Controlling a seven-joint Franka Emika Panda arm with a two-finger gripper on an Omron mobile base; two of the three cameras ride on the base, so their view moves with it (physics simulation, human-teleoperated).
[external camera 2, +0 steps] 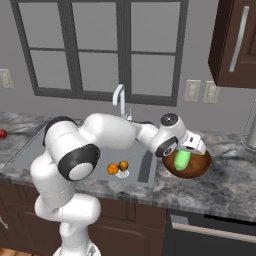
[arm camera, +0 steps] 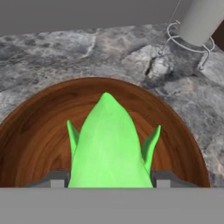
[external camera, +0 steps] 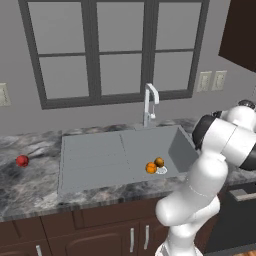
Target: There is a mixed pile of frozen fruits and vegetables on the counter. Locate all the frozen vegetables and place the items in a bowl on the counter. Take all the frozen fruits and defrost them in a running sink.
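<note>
1. The two-finger gripper was seen partly closed on the bright green pointed leafy piece.
2. The piece was held directly above the wide reddish-brown wooden bowl on the grey marbled counter, its long axis pointing down into the bowl.

Two rear base views sharing sink
</note>
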